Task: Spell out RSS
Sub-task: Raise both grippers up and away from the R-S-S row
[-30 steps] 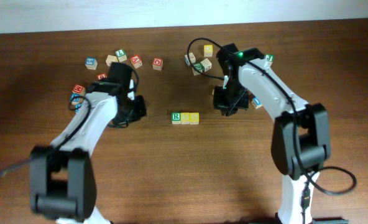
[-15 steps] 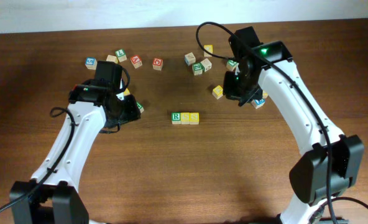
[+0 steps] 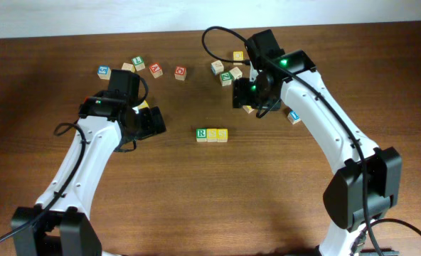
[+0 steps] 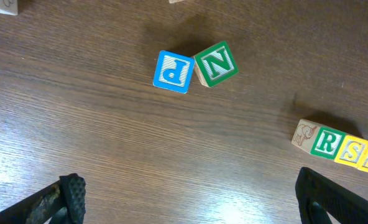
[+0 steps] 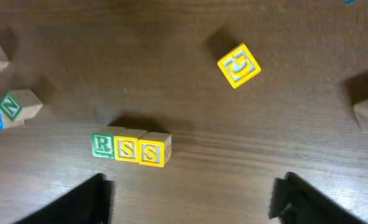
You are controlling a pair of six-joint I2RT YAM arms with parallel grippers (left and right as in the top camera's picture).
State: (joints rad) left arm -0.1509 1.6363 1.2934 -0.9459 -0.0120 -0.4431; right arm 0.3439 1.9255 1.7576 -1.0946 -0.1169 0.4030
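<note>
A dark brown wooden table carries two white-and-black robot arms, left arm and right arm. The left gripper is released, its black fingers spread wide with nothing between them. The right gripper is spread and empty too. Mid-table, between the arms, three small wooden letter cubes touch in a row: a green-bordered R cube, a yellow S cube, and another yellow S cube. Well apart from them, a blue P cube touches a green N cube.

RSS cubes touching, side by side
</note>
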